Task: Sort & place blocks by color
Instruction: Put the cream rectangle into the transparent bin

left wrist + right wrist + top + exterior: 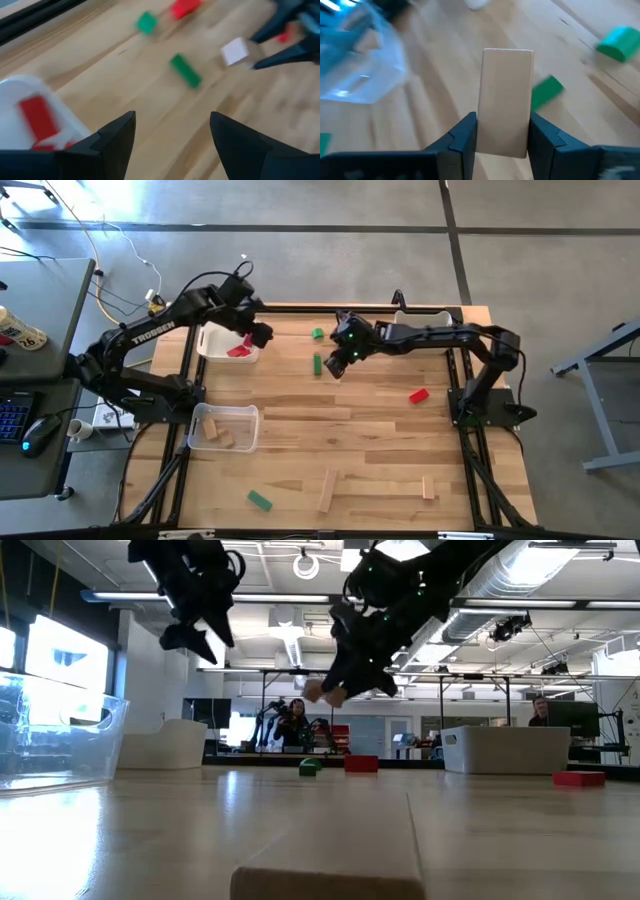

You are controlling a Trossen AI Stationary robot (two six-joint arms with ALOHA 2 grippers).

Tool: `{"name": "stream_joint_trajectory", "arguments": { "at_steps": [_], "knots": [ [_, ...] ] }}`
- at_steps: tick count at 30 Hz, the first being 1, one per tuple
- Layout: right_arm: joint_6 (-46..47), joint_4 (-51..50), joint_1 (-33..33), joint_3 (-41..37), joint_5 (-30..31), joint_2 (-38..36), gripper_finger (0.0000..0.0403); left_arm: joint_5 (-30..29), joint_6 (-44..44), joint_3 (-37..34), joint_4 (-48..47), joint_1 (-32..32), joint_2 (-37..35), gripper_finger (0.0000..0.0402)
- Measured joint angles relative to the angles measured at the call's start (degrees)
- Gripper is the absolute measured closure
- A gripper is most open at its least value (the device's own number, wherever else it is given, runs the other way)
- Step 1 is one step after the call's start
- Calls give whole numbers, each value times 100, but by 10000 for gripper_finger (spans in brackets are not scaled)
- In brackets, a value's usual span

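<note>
The table (330,430) is made of light wood planks with a dark frame at its edges. At its near edge lie a green block (260,500) and a plain wood bar (327,490), with a short wood piece (428,487) near them. A little farther in, on the left side, a clear bin (223,427) holds plain wood blocks. A red block (418,395) lies alone on the right side.

Past the middle, the right gripper (502,142) hangs above the table. Its two fingers are clamped on a plain wood bar (505,102). The bar is pale and smooth with flat sides, and it sticks out lengthwise past the fingertips, away from the wrist. Just beside it on the table lies a green bar (317,364), and a small green cube (317,333) sits farther back.

The left gripper (172,137) hangs over a white bin (226,344) with red blocks (238,350) in it. Its fingers are wide apart and hold nothing. Another white bin (420,317) sits at the far edge.

Beyond the table is a big room with a grey floor, a desk and ceiling lights. A person (296,720) is far off.
</note>
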Motion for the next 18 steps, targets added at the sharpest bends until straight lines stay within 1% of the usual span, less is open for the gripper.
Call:
{"name": "stream_joint_trajectory", "arguments": {
  "at_steps": [3,9,18],
  "knots": [
    [-126,169,0,0,-310,-110,292,366,171,0,324,-116,0,159],
    [-442,529,-35,2,-1088,-225,292,770,398,0,976,-434,2,159],
    [-458,1434,-183,2,-2274,-253,292,832,388,2,1484,-921,4,159]
  ]
}}
